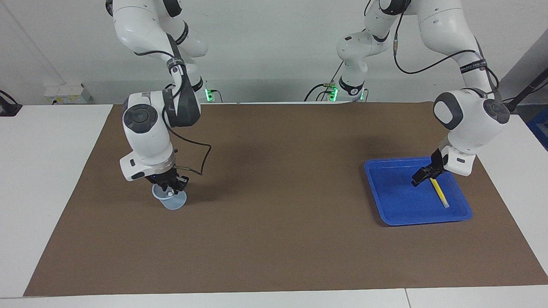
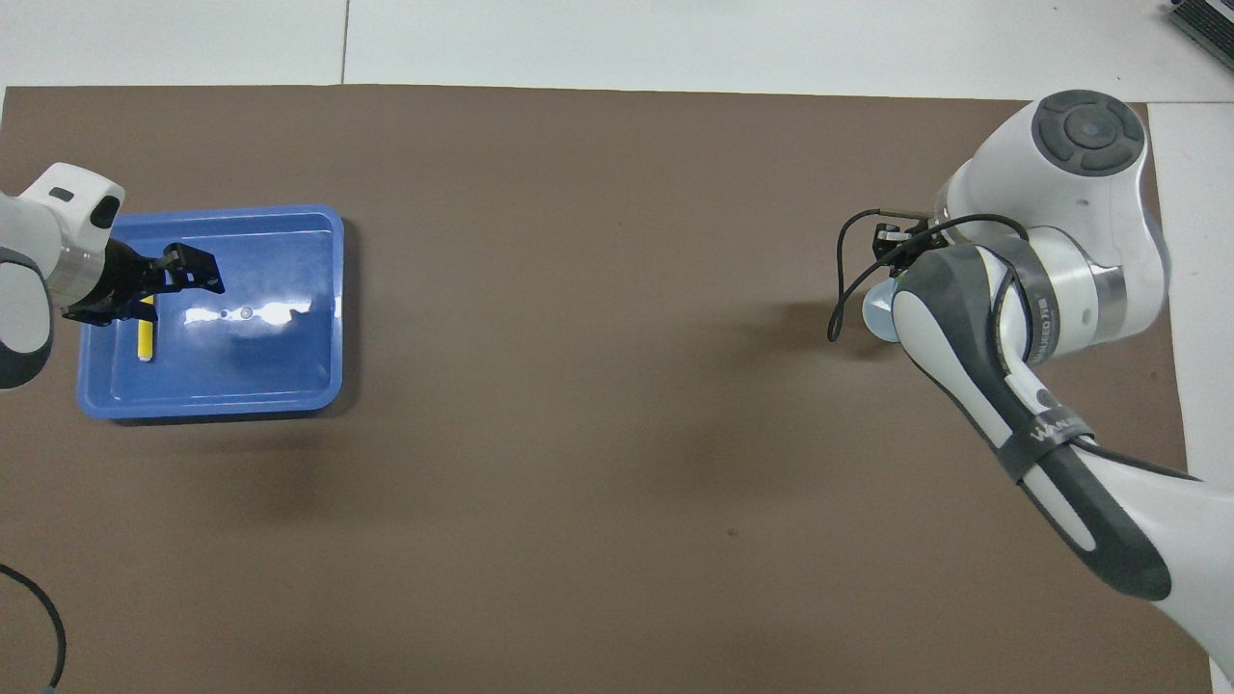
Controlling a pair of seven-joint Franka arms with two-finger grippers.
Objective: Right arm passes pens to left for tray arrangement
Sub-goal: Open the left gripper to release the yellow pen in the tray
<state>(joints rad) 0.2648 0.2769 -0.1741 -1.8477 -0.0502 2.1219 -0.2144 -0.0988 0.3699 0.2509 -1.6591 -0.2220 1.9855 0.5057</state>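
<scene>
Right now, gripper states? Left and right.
Left gripper: over the blue tray, beside the yellow pen lying in it; open.
Right gripper: down at the small pale blue cup; open or shut cannot be told.

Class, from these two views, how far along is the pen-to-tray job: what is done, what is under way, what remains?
Done: the yellow pen lies in the blue tray, with the left gripper over it. Under way: the right gripper is down at the pale cup. Left: no green or purple pen is in the tray yet.
</scene>
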